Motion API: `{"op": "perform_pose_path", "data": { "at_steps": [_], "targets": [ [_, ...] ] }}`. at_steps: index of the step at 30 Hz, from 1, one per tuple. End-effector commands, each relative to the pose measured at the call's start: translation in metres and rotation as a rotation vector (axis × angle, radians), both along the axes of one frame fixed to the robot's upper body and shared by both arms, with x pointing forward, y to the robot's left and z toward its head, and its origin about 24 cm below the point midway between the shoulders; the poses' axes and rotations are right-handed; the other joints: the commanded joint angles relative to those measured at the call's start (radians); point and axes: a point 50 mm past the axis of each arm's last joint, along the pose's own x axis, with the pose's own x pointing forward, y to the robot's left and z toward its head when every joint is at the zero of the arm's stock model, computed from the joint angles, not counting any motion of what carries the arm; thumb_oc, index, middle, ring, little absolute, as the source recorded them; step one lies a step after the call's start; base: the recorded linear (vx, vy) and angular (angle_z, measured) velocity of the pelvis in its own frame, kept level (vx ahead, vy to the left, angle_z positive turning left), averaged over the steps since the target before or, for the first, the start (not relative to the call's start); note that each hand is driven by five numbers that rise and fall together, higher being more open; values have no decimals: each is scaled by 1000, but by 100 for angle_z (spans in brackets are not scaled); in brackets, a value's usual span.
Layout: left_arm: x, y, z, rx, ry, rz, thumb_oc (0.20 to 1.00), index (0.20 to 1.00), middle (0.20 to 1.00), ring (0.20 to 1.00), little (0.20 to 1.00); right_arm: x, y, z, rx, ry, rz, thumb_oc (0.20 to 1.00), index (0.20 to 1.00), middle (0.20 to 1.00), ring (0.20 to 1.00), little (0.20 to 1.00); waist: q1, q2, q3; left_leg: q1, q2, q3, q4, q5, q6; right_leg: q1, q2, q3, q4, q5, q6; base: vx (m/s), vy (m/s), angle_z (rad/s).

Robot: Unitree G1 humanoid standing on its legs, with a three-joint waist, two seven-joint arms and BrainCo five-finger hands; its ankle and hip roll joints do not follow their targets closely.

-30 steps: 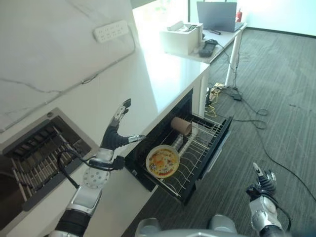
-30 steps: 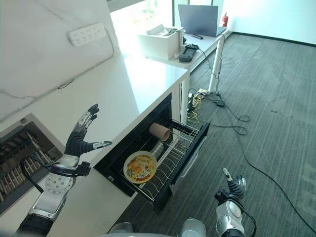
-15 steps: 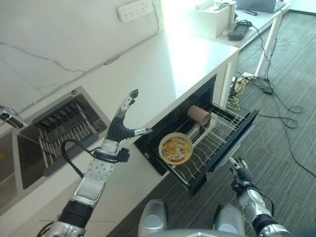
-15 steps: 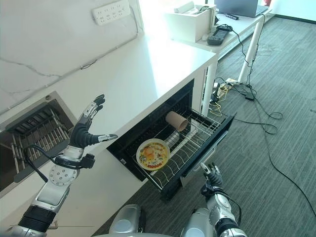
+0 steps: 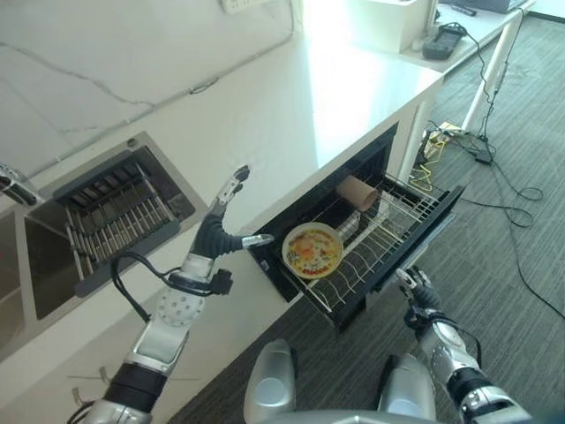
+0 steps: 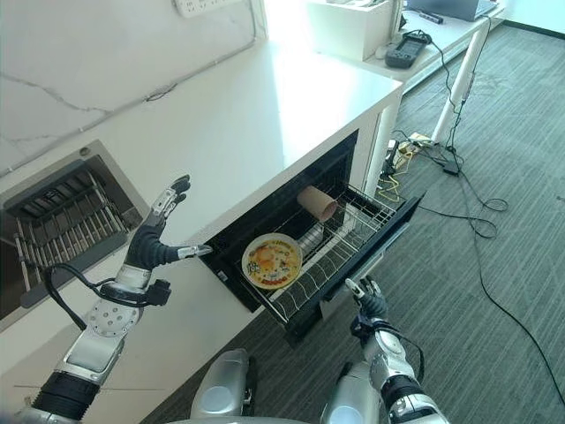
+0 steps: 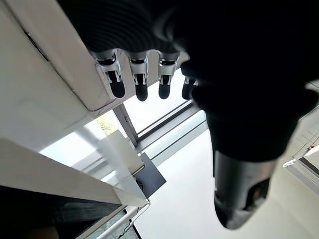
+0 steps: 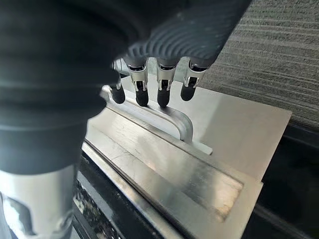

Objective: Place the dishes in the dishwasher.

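The dishwasher (image 6: 291, 256) stands open under the white counter (image 6: 291, 106), its wire rack (image 5: 380, 238) pulled out with a patterned plate (image 5: 312, 250) lying face up at the front and a brown cup (image 5: 357, 190) on its side at the back, all between my two hands. My left hand (image 5: 219, 231) is raised over the counter edge just left of the plate, fingers straight and thumb spread, holding nothing. My right hand (image 6: 364, 298) sits low beside the drawer's front panel (image 8: 199, 149), its straight fingers (image 8: 164, 89) at the metal handle (image 8: 164, 117) without curling round it
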Motion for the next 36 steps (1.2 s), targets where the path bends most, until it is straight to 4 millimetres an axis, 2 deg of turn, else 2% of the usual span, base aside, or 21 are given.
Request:
{"op": "perform_pose_path", "data": {
  "at_steps": [1, 7, 18, 22, 25, 28, 31, 36],
  "targets": [
    [-4, -10, 32, -11, -144, -74, 1000, 1000, 1000, 1000, 1000, 49, 48, 47, 6, -212, 198, 1000, 1000, 1000, 1000, 1000, 40, 3, -8, -19, 19, 11, -60, 82, 26, 39, -80, -24, -9, 81, 46, 61, 57, 5],
    [-1, -10, 39, 11, -163, -92, 1000, 1000, 1000, 1000, 1000, 74, 44, 78, -65, -280, 234, 1000, 1000, 1000, 1000, 1000, 62, -6, 19, -51, 1, -2, -39, 71, 31, 4, -103, -22, -2, 100, 63, 44, 63, 9],
    [7, -13, 49, 44, -166, -111, 1000, 1000, 1000, 1000, 1000, 99, 55, 113, -134, -351, 289, 1000, 1000, 1000, 1000, 1000, 107, -28, 9, -32, -61, -6, -126, 91, 52, 46, -146, -32, -184, 237, 100, 125, 127, 13],
    [8, -12, 55, 61, -183, -112, 1000, 1000, 1000, 1000, 1000, 108, 54, 129, -167, -386, 284, 1000, 1000, 1000, 1000, 1000, 144, -42, 6, -38, -94, -19, -155, 94, 49, 89, -179, -53, -305, 310, 124, 119, 70, 20],
    [9, -9, 63, 83, -206, -124, 1000, 1000, 1000, 1000, 1000, 122, 57, 157, -201, -446, 296, 1000, 1000, 1000, 1000, 1000, 188, -50, 11, -68, -115, -39, -146, 87, 42, 119, -203, -87, -372, 352, 144, 83, 28, 25],
    [9, -7, 65, 111, -215, -125, 1000, 1000, 1000, 1000, 1000, 128, 62, 171, -202, -475, 323, 1000, 1000, 1000, 1000, 1000, 214, -62, 16, -90, -115, -48, -127, 80, 37, 133, -215, -109, -385, 360, 151, 89, -4, 27],
    [7, -4, 66, 129, -219, -127, 1000, 1000, 1000, 1000, 1000, 131, 64, 176, -220, -482, 338, 1000, 1000, 1000, 1000, 1000, 234, -68, 21, -106, -113, -57, -116, 77, 31, 149, -218, -126, -402, 365, 157, 86, -25, 6],
    [6, 3, 73, 158, -236, -123, 1000, 1000, 1000, 1000, 1000, 137, 53, 190, -230, -511, 313, 1000, 1000, 1000, 1000, 1000, 262, -68, 42, -146, -108, -76, -91, 75, 14, 173, -219, -153, -460, 394, 170, 41, -97, 19]
  ]
}}
